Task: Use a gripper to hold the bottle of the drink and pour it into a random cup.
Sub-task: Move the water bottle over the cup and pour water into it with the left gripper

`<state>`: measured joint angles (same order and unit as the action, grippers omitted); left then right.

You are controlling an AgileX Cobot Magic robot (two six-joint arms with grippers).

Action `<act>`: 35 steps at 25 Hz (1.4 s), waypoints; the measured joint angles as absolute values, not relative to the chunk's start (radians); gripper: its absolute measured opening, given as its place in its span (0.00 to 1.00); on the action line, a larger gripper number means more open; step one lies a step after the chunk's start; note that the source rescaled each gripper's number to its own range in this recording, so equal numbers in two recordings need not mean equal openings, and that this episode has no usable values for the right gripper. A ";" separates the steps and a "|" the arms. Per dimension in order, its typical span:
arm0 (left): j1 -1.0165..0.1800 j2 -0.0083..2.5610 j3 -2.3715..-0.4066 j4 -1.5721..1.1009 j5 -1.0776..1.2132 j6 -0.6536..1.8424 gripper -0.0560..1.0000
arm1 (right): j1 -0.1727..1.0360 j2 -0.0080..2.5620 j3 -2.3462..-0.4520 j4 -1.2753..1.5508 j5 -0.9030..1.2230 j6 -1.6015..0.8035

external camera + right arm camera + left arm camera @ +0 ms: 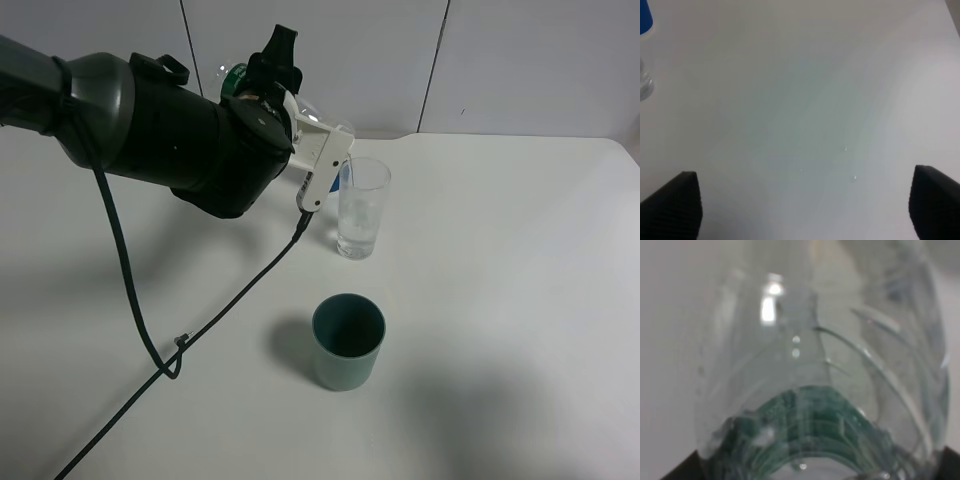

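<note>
Holding bottle clamped in left gripper, upper centre of frame, tipped over clear cup just right. Tilt slowly, aim mouth inside rim, stop short of overflow. Leaving right gripper spread, empty.

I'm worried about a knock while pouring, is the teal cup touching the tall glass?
Apart. The high view shows a strip of bare table between the teal cup and the glass.

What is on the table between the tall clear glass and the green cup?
Nothing: in the high view, bare table separates the glass from the green cup.
</note>
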<state>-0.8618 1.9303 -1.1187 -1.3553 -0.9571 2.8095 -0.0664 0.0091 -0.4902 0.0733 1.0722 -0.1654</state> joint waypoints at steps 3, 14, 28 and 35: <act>-0.862 1.930 -1.119 -1.351 -0.957 2.812 0.05 | -0.066 0.009 -0.490 0.073 1.072 -0.165; -0.862 1.930 -1.119 -1.342 -0.957 2.856 0.05 | -0.066 0.009 -0.490 0.073 1.072 -0.165; -0.862 1.930 -1.119 -1.332 -0.957 2.860 0.05 | -0.066 0.009 -0.490 0.073 1.072 -0.165; -0.862 1.930 -1.119 -1.319 -0.957 2.860 0.05 | -0.066 0.009 -0.490 0.073 1.072 -0.165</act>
